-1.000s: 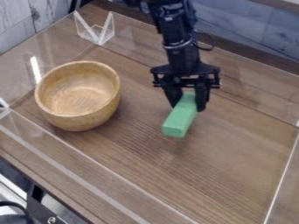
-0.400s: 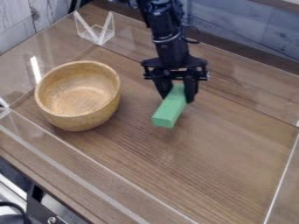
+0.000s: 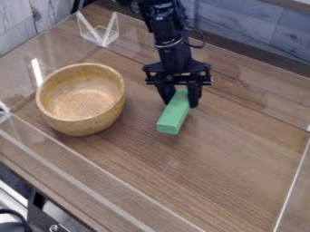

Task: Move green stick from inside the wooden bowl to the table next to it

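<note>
Sat empty at the left of the counter (image 3: 230,163): wooden bowl (image 3: 82,98), upright, nothing green left inside. Lay just right of the bowl, apart from its rim: green stick (image 3: 175,113), near end low and apparently touching the wood, far end up between the fingers. Pinched the far end of the stick from above: end effector (image 3: 179,93), jaws pressed in on the block, pointing steeply down. Compared with a second earlier, shifted leftward toward the bowl, stick and end effector together, and dropped a little; barely moved over the last fraction of that time. Judged from this: carry out of the bowl done, placement spot beside the bowl reached, release not yet made. Remaining, probably: opening the fingers and lifting clear without dragging the stick along
</note>
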Available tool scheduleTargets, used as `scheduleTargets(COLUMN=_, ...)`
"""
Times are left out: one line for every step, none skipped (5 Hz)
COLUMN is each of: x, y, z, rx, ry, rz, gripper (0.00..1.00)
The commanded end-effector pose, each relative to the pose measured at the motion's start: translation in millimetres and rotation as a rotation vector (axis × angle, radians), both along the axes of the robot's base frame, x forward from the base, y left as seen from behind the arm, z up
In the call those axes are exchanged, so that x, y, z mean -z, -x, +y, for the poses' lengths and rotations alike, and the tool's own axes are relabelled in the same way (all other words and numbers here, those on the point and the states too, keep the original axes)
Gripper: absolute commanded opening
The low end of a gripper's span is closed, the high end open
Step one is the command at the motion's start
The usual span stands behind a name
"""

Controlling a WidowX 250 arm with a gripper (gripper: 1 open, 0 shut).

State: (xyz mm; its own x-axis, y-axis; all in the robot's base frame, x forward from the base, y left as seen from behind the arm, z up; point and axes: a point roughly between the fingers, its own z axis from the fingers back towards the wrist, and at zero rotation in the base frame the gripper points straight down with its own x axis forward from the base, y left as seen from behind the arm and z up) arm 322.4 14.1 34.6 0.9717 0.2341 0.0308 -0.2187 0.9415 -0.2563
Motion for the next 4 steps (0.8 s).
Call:
scheduleTargets(x=-24.5, y=2.6, z=5, rx=-0.052, ry=-0.007, rz=-0.054, gripper=0.0)
scheduleTargets(x=-29.6, y=9.9, z=10, rx=-0.1, ry=-0.006, rz=-0.056, gripper=0.0)
scheduleTargets(x=-31.6, y=24.0, z=5, rx=-0.022, ry=-0.005, rz=-0.053, gripper=0.0)
scheduleTargets(x=-28.5, y=36.9, z=-1, rx=0.068, ry=-0.009, rz=-0.04, gripper=0.0)
